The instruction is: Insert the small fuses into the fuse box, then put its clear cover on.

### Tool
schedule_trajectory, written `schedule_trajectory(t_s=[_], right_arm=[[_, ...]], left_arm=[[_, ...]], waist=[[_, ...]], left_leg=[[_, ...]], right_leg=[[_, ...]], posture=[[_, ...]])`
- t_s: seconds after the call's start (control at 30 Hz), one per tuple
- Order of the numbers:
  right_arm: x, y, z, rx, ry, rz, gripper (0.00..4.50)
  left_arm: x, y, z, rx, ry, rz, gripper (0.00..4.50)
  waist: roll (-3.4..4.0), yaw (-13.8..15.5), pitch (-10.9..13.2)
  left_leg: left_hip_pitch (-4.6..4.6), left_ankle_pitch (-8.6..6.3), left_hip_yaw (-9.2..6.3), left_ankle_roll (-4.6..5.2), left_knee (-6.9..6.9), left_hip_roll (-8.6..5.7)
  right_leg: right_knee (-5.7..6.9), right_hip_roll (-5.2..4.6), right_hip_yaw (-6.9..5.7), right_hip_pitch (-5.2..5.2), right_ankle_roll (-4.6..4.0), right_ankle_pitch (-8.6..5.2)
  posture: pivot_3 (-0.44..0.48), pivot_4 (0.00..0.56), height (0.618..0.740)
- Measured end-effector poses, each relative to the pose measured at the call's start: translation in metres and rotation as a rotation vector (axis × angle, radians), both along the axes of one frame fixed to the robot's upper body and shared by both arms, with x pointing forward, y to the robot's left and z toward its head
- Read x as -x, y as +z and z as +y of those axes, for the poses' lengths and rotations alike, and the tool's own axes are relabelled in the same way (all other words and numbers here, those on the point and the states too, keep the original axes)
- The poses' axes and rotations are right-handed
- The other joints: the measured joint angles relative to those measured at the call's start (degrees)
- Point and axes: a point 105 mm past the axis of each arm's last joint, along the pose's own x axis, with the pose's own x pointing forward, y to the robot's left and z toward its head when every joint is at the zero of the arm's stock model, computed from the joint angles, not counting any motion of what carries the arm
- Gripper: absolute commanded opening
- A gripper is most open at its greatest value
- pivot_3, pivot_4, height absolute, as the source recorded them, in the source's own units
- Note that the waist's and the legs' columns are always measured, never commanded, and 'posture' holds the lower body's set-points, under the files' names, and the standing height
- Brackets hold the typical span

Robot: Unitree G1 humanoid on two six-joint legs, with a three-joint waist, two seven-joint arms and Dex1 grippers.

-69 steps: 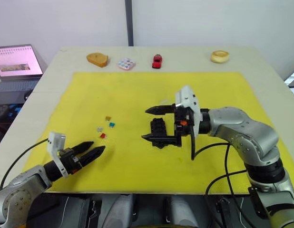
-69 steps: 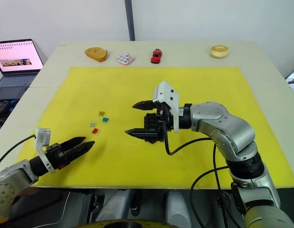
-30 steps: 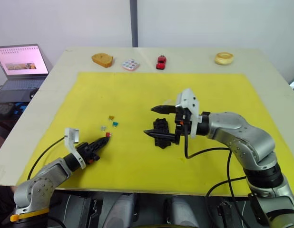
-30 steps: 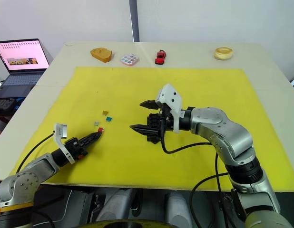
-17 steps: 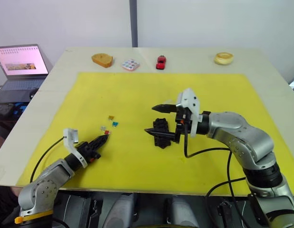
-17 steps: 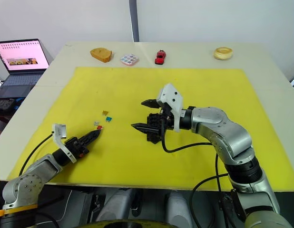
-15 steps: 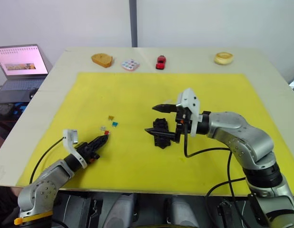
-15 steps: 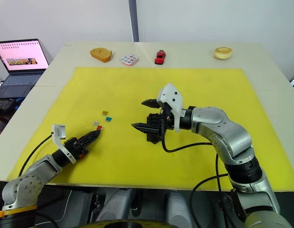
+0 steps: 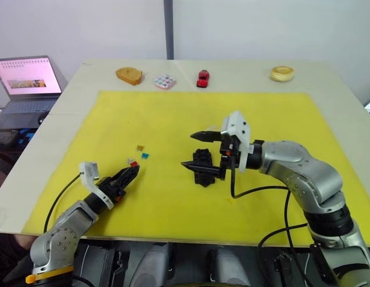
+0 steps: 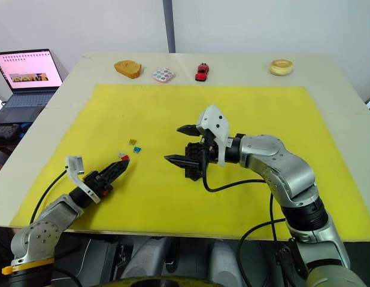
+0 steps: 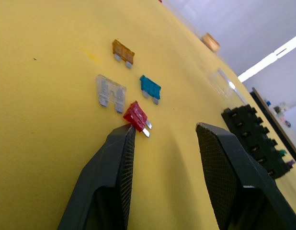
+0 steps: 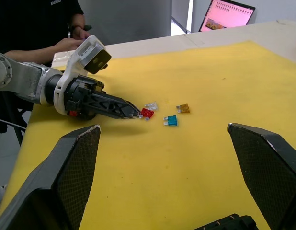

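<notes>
Four small fuses lie on the yellow mat (image 9: 173, 113): amber (image 11: 123, 51), teal (image 11: 150, 87), grey (image 11: 111, 90) and red (image 11: 136, 116). My left gripper (image 11: 165, 127) is open and low over the mat, with one fingertip (image 11: 128, 130) touching the red fuse. The black fuse box (image 9: 203, 166) lies mid-mat with two fuses seated at one end (image 11: 285, 157). My right gripper (image 9: 196, 152) is open, its fingers held above the table, one over the box and the other beyond it. A faint clear cover (image 11: 223, 82) lies beyond the fuses.
Along the table's far edge sit a tan bread-like piece (image 9: 129, 75), a white tile with coloured dots (image 9: 164, 81), a red toy car (image 9: 202, 78) and a yellow ring (image 9: 282, 73). A laptop (image 9: 26, 78) stands off the left side. A person in black (image 12: 42, 24) sits there.
My left gripper has moved forward from the mat's near left to the fuse cluster and now has a fingertip at the red fuse. The right gripper has stayed at the fuse box.
</notes>
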Motion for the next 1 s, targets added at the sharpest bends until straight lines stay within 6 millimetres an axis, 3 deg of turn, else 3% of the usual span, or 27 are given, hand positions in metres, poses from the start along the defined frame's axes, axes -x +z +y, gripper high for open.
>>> schedule_trajectory(t_s=[0.27, 0.37, 0.43, 0.47, 0.87, 0.93, 1.0], right_arm=[[-0.001, 0.000, 0.000, 0.004, -0.005, -0.004, 4.50], [-0.001, 0.000, 0.000, 0.005, -0.006, -0.004, 4.50], [-0.001, 0.000, 0.000, 0.005, -0.007, -0.005, 4.50], [-0.001, 0.000, 0.000, 0.005, -0.007, -0.005, 4.50], [0.000, -0.003, 0.000, 0.009, -0.028, 0.039, 4.50], [0.001, -0.002, -0.001, 0.005, -0.027, 0.110, 4.50], [0.002, 0.013, -0.002, -0.035, 0.014, 0.209, 4.50]], left_arm=[[-0.005, -0.002, 0.004, 0.032, -0.001, 0.058, 2.12], [-0.007, -0.002, 0.006, 0.012, -0.018, 0.073, 1.28], [-0.008, -0.003, 0.006, 0.014, -0.017, 0.077, 0.32], [-0.008, -0.003, 0.006, 0.014, -0.019, 0.080, 0.06], [-0.006, 0.004, 0.006, 0.030, -0.058, 0.061, 0.06], [0.000, 0.016, 0.007, 0.008, -0.121, 0.042, 0.06], [0.004, 0.040, 0.005, -0.014, -0.218, -0.010, 0.06]], waist=[[0.01, -0.1, 0.0], [0.02, -0.1, 0.0], [0.02, -0.1, 0.0], [0.02, -0.2, 0.0], [-0.02, -0.2, 0.0], [-0.10, -0.5, 0.1], [-0.12, -0.8, 0.3]], left_leg=[[0.02, 0.03, -0.01, 0.02, 0.00, 0.00], [0.02, 0.01, -0.01, -0.01, -0.01, 0.00], [0.02, 0.01, -0.01, -0.01, -0.02, 0.00], [0.02, 0.01, -0.01, -0.01, -0.02, 0.00], [0.00, -0.02, -0.02, -0.05, -0.08, 0.02], [-0.24, 0.01, -0.03, -0.01, -0.07, 0.02], [-0.44, 0.06, -0.02, 0.04, -0.01, 0.01]], right_leg=[[0.01, 0.01, 0.00, 0.00, 0.00, 0.00], [0.00, 0.01, 0.00, -0.01, 0.00, 0.00], [0.00, 0.01, 0.00, -0.01, 0.00, 0.00], [-0.01, 0.01, 0.00, -0.01, 0.00, 0.00], [-0.02, 0.01, 0.00, -0.05, -0.02, -0.01], [0.00, 0.01, 0.00, -0.29, -0.02, -0.01], [0.03, 0.01, 0.01, -0.50, -0.01, 0.00]], posture=[[0.000, 0.150, 0.740], [0.000, 0.150, 0.740], [0.000, 0.150, 0.740], [0.000, 0.150, 0.740], [0.000, 0.150, 0.740], [0.000, 0.150, 0.740], [0.000, 0.150, 0.740]])
